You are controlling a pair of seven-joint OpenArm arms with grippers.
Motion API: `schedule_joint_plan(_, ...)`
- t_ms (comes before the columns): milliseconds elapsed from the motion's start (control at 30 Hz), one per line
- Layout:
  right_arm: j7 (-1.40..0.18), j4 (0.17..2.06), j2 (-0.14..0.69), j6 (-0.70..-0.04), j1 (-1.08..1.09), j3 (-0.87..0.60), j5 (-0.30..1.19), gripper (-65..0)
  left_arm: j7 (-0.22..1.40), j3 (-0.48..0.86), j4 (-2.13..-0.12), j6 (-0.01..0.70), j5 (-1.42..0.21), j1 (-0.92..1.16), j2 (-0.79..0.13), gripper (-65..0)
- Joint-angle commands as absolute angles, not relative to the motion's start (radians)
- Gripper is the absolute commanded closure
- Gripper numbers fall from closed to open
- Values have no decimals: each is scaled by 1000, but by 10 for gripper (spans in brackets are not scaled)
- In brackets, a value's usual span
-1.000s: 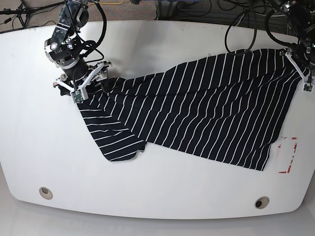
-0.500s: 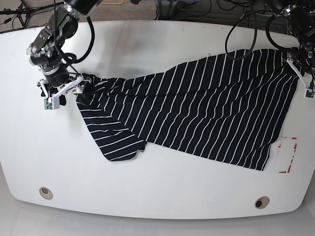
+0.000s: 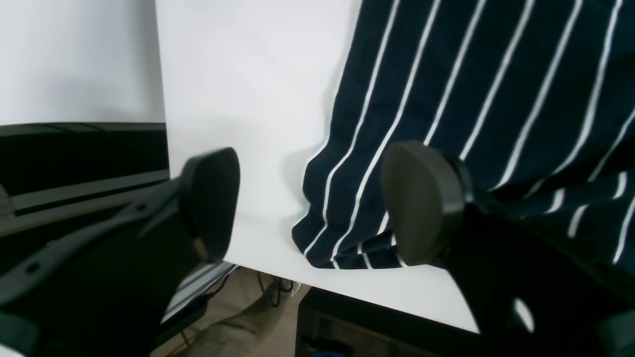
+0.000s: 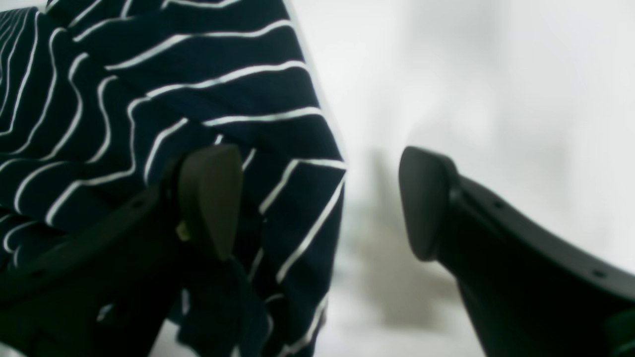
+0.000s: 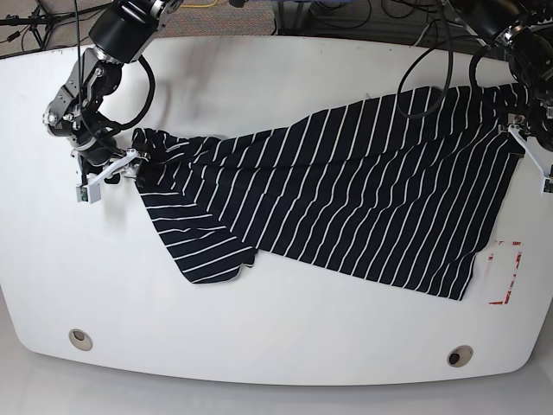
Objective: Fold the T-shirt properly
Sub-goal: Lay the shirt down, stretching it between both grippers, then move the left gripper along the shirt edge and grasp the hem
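Note:
The dark T-shirt (image 5: pixel 346 199) with thin white stripes lies spread slantwise over the white table (image 5: pixel 276 337), and one sleeve is bunched at the lower left. My right gripper (image 5: pixel 108 171) is open at the shirt's left end. In the right wrist view the T-shirt (image 4: pixel 149 99) has its edge lying between that gripper's (image 4: pixel 317 201) spread fingers. My left gripper (image 5: pixel 536 160) is open at the shirt's right edge. In the left wrist view a rumpled corner of the T-shirt (image 3: pixel 446 74) lies between this gripper's (image 3: pixel 315 203) fingers, close to the table's edge.
A red-marked rectangle (image 5: pixel 505 272) sits on the table by the shirt's lower right corner. Two round holes (image 5: pixel 80 339) (image 5: pixel 460 355) lie near the front edge. Cables run behind the table's far edge.
My right gripper has moved left and the shirt's left end has stayed about where it was. My left gripper has shifted slightly right and down along the shirt's right edge.

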State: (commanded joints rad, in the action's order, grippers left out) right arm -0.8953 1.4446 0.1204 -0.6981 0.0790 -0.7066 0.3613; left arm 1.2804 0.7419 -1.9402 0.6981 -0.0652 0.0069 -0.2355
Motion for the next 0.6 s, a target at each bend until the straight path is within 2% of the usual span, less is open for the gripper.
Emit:
schedule_joint_plan(467, -892, 1426, 50, -698, 53, -668, 351, -472, 1279, 742, -1937, 698, -65, 5, -248, -446)
schedule_joint_plan(533, -892, 1426, 48, -698, 53, -654, 351, -458, 1279, 742, -1937, 698, -65, 5, -248, -446)
schedule_joint_plan(600, -892, 1426, 48, -698, 53, -653, 351, -417, 1279, 740, -1937, 698, -65, 2, -248, -446)
